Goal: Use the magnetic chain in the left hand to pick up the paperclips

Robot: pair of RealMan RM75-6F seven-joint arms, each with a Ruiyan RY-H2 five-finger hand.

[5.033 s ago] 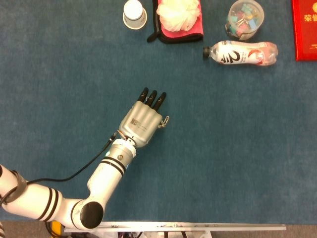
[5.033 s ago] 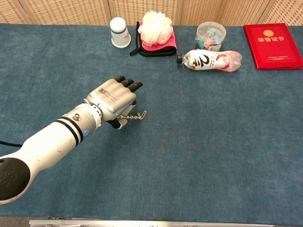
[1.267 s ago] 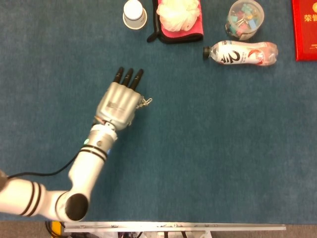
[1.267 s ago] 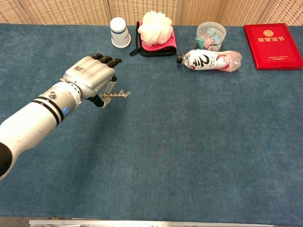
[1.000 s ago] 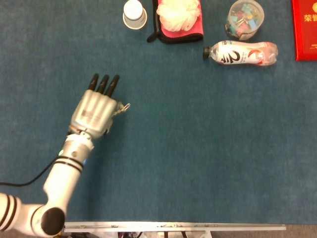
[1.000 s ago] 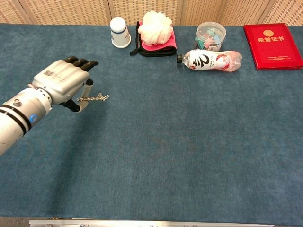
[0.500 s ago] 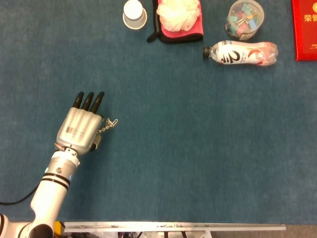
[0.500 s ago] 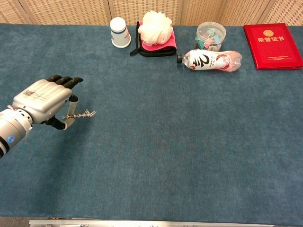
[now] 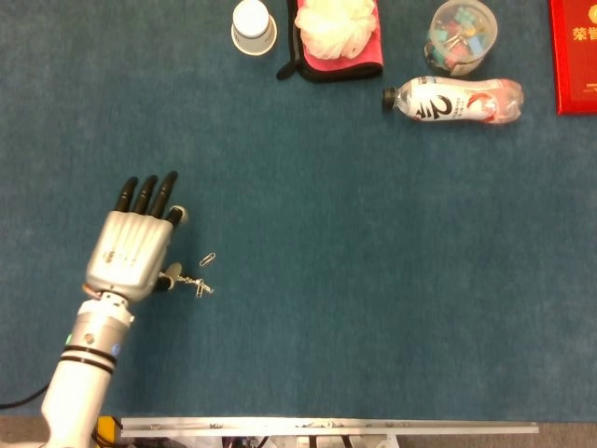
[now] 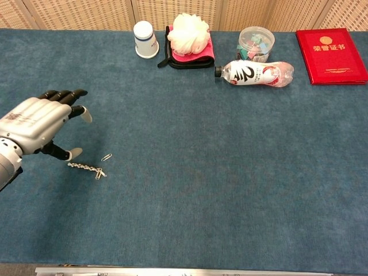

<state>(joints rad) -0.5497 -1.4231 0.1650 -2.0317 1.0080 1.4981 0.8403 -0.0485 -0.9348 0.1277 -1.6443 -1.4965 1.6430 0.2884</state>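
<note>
Chest view: left hand [image 10: 35, 123] partly cropped.

The left hand [image 9: 133, 247] shows at the lower left of the head view and at the left edge of the chest view [image 10: 35, 123]. Its back is a smooth silver-grey shell, faintly ridged over the knuckles, with a small dark printed label — too small to read. The fingers [image 9: 147, 194] are black, while the thumb tip [image 10: 75, 152] is pale grey. Below the hand comes a silver wrist [image 9: 102, 322] with a small blue-green light, then a white forearm [image 9: 76, 384] ringed by thin black bands. A thin black cable [image 9: 19, 402] crosses the bottom left corner of the head view.
</note>
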